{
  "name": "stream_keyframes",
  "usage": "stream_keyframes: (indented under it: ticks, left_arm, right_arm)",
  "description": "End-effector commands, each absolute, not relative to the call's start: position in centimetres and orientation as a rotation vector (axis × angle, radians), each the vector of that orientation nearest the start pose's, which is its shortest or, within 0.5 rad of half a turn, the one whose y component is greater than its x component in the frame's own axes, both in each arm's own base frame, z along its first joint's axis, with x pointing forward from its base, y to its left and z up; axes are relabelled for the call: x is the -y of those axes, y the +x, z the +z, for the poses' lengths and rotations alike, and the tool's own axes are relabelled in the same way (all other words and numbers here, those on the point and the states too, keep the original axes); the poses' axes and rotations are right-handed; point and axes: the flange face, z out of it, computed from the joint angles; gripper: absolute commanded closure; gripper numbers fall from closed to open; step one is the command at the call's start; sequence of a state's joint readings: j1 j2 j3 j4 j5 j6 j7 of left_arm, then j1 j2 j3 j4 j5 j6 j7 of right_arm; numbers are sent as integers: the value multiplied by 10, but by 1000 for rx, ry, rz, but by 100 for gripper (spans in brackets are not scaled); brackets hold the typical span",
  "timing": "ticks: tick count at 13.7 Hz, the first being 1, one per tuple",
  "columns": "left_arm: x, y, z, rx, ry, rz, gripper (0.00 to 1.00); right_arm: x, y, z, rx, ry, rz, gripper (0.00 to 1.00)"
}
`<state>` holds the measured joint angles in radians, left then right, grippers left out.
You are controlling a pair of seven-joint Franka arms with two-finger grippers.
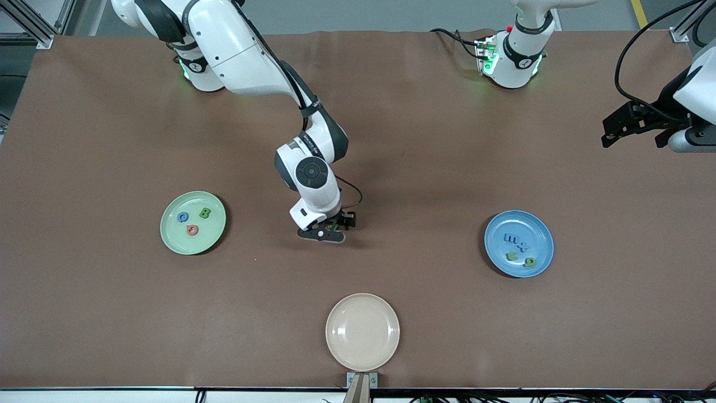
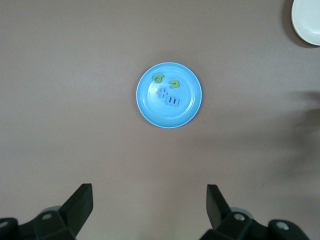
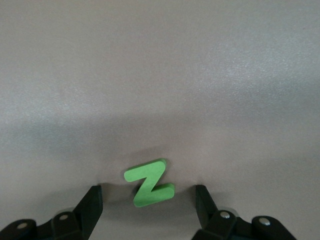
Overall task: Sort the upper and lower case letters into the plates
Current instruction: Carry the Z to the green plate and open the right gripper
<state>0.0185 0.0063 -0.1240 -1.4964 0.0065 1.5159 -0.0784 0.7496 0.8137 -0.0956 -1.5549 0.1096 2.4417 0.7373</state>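
One green letter Z [image 3: 149, 182] lies flat on the worktop [image 1: 425, 140] at mid-frame, between the right pincer's [image 1: 331, 228] parted, unclenched fingers. It looks light, stiff foam, best pinched across its edges. Left pincer [image 1: 637, 130] waits released, upper right.

Green Z [image 3: 149, 182], blue plate [image 1: 543, 238], green plate [image 1: 178, 235]

Left pincer [image 2: 150, 210] agape over table; blue plate [image 2: 150, 107] below.
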Motion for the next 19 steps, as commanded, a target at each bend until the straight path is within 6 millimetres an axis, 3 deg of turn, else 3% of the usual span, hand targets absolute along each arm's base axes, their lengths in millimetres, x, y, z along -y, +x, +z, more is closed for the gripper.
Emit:
stream_keyframes:
  ticks: [1,6,8,10,11,12,15,17,19]
  left_arm:
    - [57,547,653,-49,-3151,-28,0]
    - [57,549,651,-51,-3145,-26,0]
    - [58,549,651,-51,-3147,-28,0]
    - [59,549,651,-51,-3150,-26,0]
    - [58,549,650,-49,-3150,-23,0]
    - [58,549,651,-49,-3149,-23,0]
    - [58,549,651,-54,-3149,-23,0]
    - [58,548,652,-61,-3149,-26,0]
    - [58,548,652,-61,-3149,-26,0]
  right_arm:
    - [-447,558,174,-140,-3098,-121,35]
    - [-439,564,173,-94,-3127,-155,42]
    - [-438,565,174,-63,-3128,-155,59]
    - [-434,569,176,-79,-3126,-158,93]
    - [-430,571,178,-97,-3124,-155,100]
    - [-424,576,182,-102,-3124,-154,100]
    - [-379,595,208,-52,-3186,-25,100]
    - [-324,608,240,-8,-3204,63,100]
    - [-247,615,262,99,-3189,91,100]
